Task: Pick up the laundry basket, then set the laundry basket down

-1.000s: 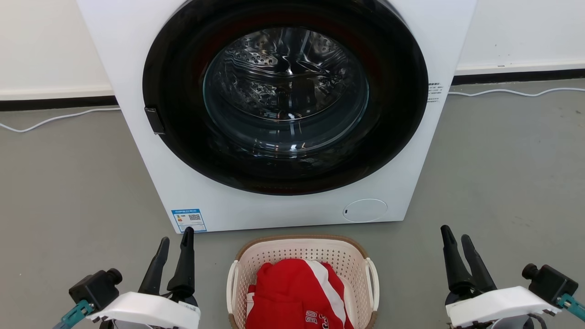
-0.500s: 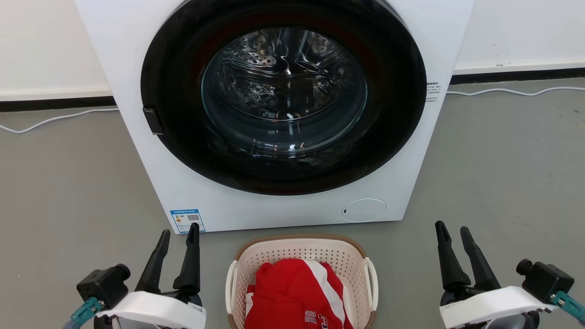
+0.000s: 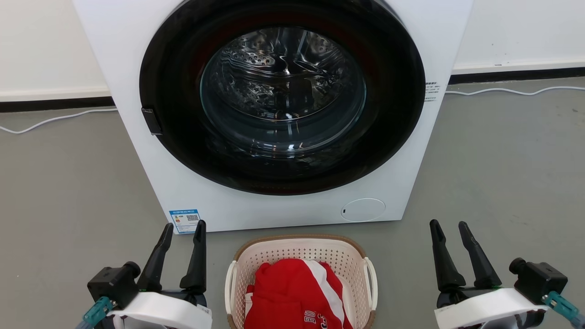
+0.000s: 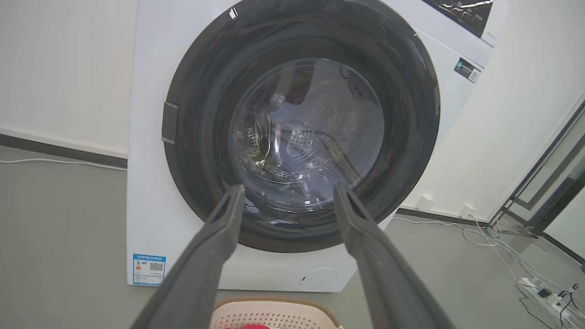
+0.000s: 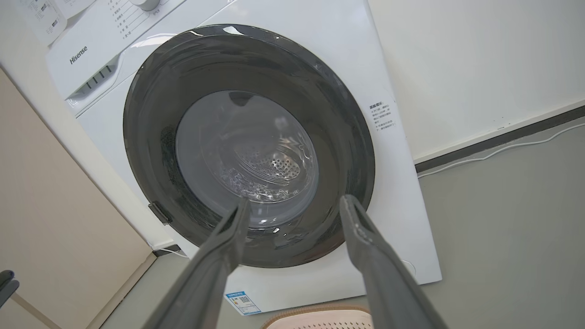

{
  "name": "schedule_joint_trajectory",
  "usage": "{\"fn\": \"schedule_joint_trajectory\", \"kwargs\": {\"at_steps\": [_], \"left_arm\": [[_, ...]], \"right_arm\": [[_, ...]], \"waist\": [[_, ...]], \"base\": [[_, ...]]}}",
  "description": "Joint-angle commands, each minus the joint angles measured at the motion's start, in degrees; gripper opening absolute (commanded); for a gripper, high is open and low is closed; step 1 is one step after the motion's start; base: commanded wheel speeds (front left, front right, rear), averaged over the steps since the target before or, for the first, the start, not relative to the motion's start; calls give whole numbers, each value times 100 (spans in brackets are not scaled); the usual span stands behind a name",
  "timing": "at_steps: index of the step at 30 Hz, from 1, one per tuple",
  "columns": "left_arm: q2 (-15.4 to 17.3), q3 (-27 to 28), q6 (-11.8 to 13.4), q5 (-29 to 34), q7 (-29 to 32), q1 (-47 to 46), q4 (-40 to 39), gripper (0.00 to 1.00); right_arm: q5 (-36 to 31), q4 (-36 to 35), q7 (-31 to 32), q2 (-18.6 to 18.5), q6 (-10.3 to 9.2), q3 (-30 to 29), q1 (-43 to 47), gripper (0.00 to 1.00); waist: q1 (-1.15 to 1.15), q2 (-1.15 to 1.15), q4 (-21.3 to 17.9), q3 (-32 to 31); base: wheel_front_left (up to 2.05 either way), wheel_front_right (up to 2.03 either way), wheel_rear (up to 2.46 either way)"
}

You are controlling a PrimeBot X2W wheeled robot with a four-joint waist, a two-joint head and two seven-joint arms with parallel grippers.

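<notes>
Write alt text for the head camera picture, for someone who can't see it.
A cream laundry basket holding red clothing sits on the grey floor in front of a white front-loading washer. The left gripper and right gripper, both open and empty, flank it without touching.

The grey floor point(image 3: 68, 183) is occupied by a white washer point(image 3: 274, 211), with the laundry basket point(image 3: 301, 250) set just before it; a white cable point(image 3: 91, 112) is laid along the wall.
</notes>
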Motion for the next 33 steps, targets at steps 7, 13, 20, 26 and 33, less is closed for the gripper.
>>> {"fn": "schedule_joint_trajectory", "kwargs": {"at_steps": [7, 13, 20, 26, 33], "left_arm": [[62, 83, -33, 498, -194, -215, -271, 100], [67, 65, -35, 849, -295, -216, -321, 100], [68, 67, -35, 837, -300, -223, -298, 100], [68, 63, -35, 821, -300, -231, -279, 100], [68, 70, -35, 814, -300, -236, -262, 100]], "right_arm": [[-542, -266, -225, -94, 41, 200, -245, 100], [-919, -290, -326, -93, 43, 194, -250, 100], [-969, -287, -330, -68, 43, 151, -244, 100], [-982, -271, -330, -60, 43, 122, -245, 100], [-987, -252, -330, -53, 43, 113, -250, 100]], "waist": [[0, 0, -4, 4], [0, 0, -15, 3], [0, 0, -16, 19], [0, 0, -8, 23], [0, 0, -9, 29]], "base": [[0, 0, 0], [0, 0, 0], [0, 0, 0], [0, 0, 0], [0, 0, 0]]}}
